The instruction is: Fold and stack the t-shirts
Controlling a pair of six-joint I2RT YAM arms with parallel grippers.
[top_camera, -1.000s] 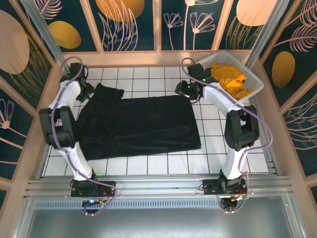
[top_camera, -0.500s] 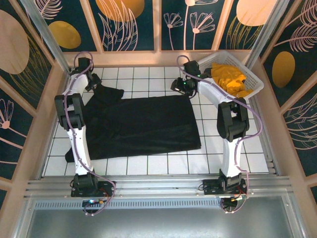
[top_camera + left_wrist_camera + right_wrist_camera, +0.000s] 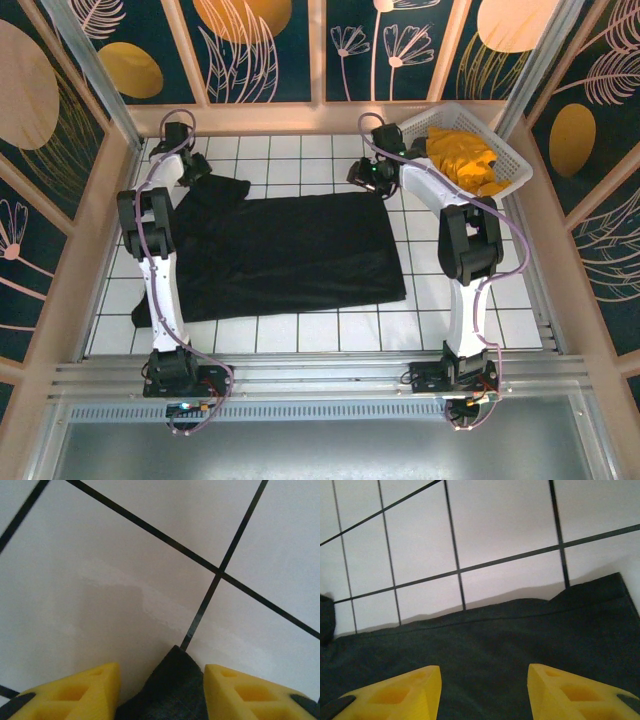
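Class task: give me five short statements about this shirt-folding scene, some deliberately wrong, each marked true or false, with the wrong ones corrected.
1. The black t-shirt lies spread out on the tiled table. True.
2. The orange-yellow shirts lie on the table beside it. False: they sit in the white basket at the far right corner.
3. The left pincer and right pincer are both open. True.
4. The right pincer is above the basket. False: it is above the black t-shirt, near its far edge.
5. A tip of black cloth lies between the left pincer's fingers. True.
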